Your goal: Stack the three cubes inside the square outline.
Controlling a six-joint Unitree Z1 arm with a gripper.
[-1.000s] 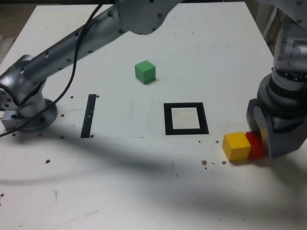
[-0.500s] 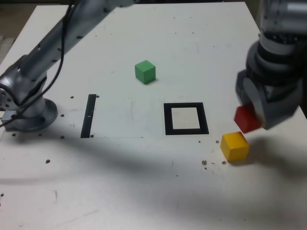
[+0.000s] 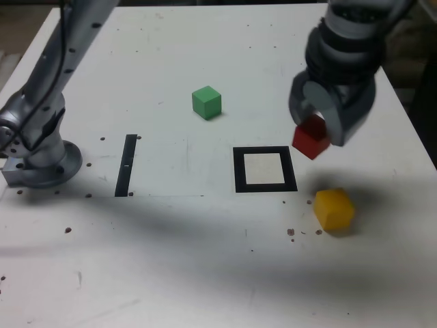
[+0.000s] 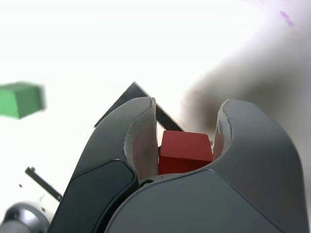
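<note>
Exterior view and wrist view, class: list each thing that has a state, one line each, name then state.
hand: shut on the red cube, raised above the table.
red cube: held, in the air, tilted.
yellow cube: resting on the table, outside the square outline.
green cube: resting on the table, untouched.
square outline: nothing inside it.

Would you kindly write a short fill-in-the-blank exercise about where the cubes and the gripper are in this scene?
1. The gripper is shut on the ____ cube, held above the table.
2. In the exterior view, the yellow cube rests on the table to the ____ of the square outline.
3. The number of cubes inside the square outline is ____.
4. The cube farthest from the gripper is the ____ cube.

Missing words: red; right; zero; green
</note>
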